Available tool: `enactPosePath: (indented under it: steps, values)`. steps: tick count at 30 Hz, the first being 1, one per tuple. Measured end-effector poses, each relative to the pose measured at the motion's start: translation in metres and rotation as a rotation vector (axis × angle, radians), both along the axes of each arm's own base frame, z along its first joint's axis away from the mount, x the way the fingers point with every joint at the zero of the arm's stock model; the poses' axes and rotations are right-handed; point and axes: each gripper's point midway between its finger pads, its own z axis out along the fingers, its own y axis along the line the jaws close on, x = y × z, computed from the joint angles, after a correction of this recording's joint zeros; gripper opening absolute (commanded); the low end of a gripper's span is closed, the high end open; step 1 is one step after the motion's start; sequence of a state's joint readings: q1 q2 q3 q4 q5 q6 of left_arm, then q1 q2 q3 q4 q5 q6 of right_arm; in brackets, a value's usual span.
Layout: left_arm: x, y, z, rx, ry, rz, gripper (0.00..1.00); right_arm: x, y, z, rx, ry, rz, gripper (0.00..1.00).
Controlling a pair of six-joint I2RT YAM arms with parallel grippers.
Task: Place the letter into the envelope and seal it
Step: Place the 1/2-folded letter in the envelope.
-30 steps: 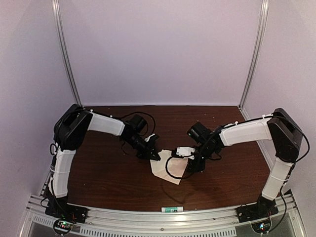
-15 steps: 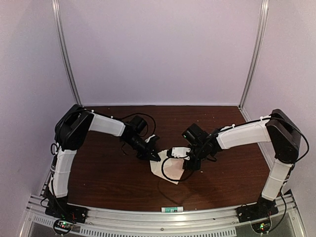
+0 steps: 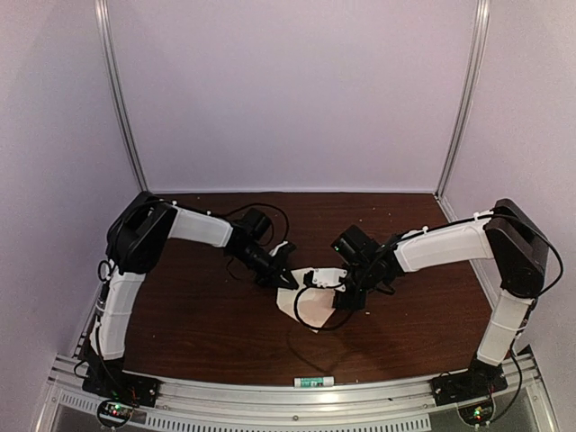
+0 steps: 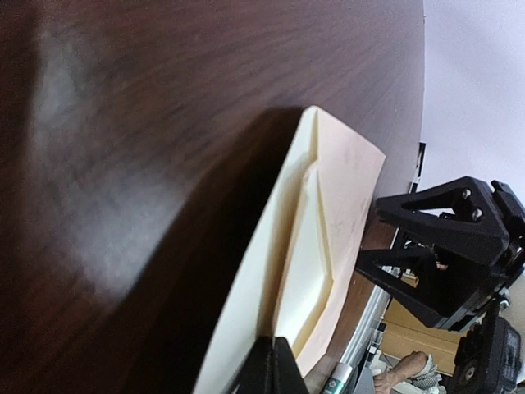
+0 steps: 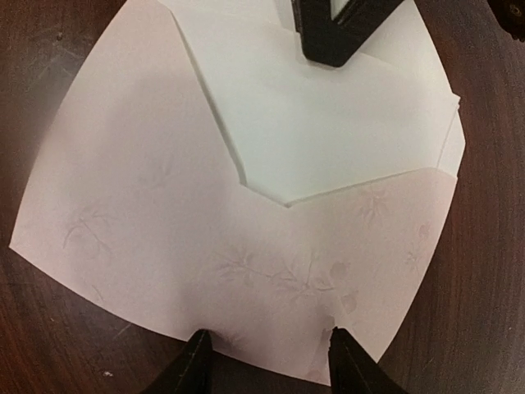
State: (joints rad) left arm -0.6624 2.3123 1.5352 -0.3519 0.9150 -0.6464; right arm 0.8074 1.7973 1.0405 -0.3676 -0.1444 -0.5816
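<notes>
The pinkish envelope [image 3: 310, 308] with a faint flower print lies mid-table, its V-shaped mouth open [image 5: 164, 205]. The paler letter [image 5: 328, 131] sits partly inside the pocket, its upper part sticking out. My left gripper [image 3: 286, 281] is shut on the letter's far edge [image 4: 303, 279]; its black tips [image 4: 275, 368] meet at the bottom of the left wrist view and show at the top of the right wrist view [image 5: 328, 33]. My right gripper [image 5: 269, 365] is open, and its two fingertips [image 5: 194, 361] stand on the envelope's near edge. It appears across the paper in the left wrist view [image 4: 443, 263].
A glue stick [image 3: 313, 382] lies on the front rail below the envelope, also seen in the left wrist view [image 4: 338, 382]. White walls enclose the dark wooden table [image 3: 198, 315] on three sides. Black cables loop over the paper near the right gripper [image 3: 315, 297].
Both grippers and the papers have shifted slightly: the right gripper moved left, the left gripper edged right, and the envelope turned a little. Neither gripper's opening changed.
</notes>
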Motion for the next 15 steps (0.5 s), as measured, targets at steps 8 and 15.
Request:
enactPosePath:
  steps: [8, 15]
  values:
    - [0.012, -0.010, 0.008, -0.019, -0.029, -0.025, 0.00, 0.001, -0.001, 0.000, -0.003, -0.002, -0.004, 0.49]
    - [-0.003, 0.002, -0.003, 0.031, 0.009, -0.050, 0.00, 0.020, -0.017, 0.000, -0.005, -0.018, -0.066, 0.48]
